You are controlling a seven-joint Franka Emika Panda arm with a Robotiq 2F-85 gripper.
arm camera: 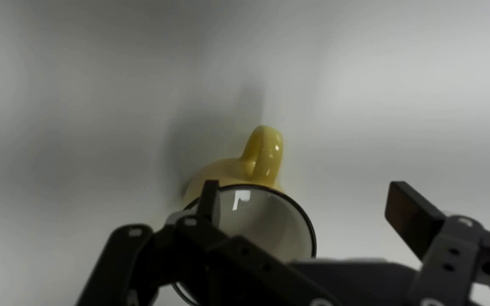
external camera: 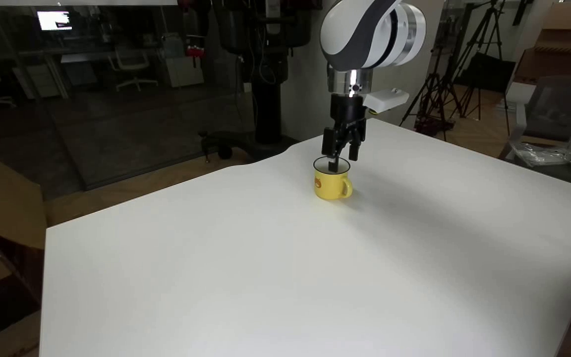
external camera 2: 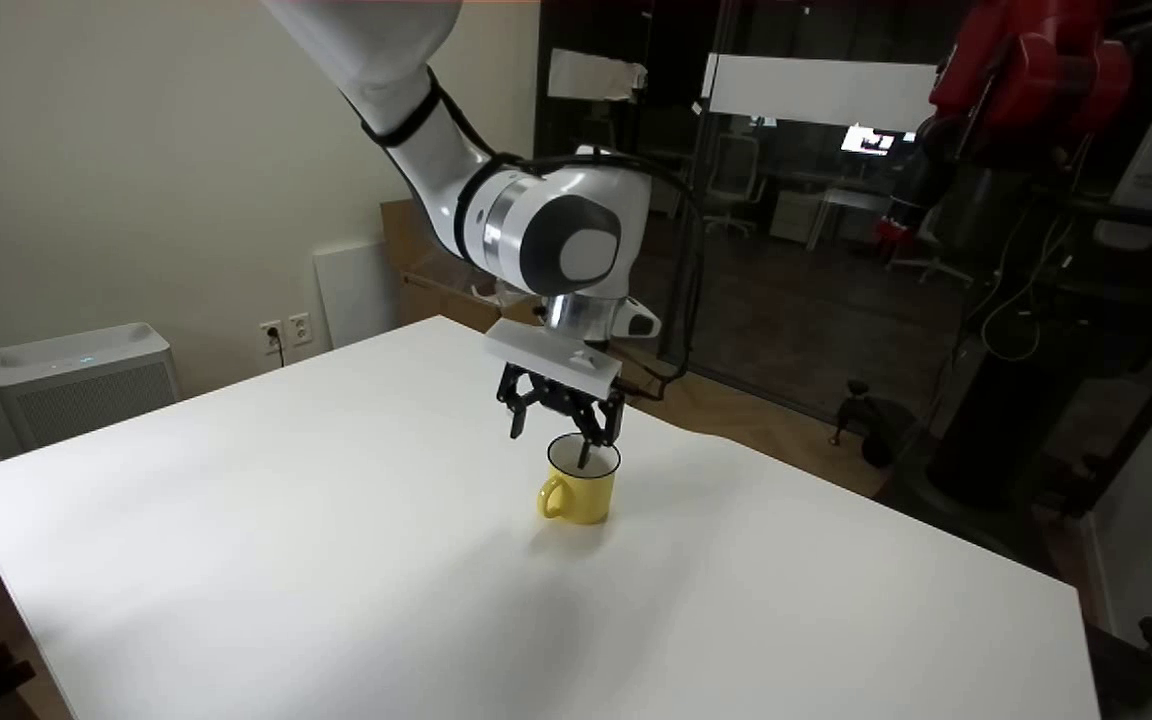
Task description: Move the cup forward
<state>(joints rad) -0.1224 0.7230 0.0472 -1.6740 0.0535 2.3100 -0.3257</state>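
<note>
A yellow cup (external camera: 331, 188) with a dark rim and white inside stands upright on the white table (external camera: 216, 277). It also shows in an exterior view (external camera 2: 586, 500) and in the wrist view (arm camera: 266, 157), handle at the top there. My gripper (external camera: 343, 159) is open above the cup. In the other views the gripper (external camera 2: 550, 443) (arm camera: 304, 189) has one finger over or just inside the cup's mouth and the other outside, beyond the rim. Nothing is between the fingers except perhaps the cup's near wall, which neither finger visibly grips. The cup's lower part is partly hidden in the wrist view.
A dark robot stand (external camera: 268, 104) with red parts (external camera 2: 1036, 90) is beyond the table's edge. An open cardboard box (external camera: 13, 208) stands on the floor beside the table. A grey chair (external camera: 558, 109) is near another edge. A white appliance (external camera 2: 86, 385) stands by the wall.
</note>
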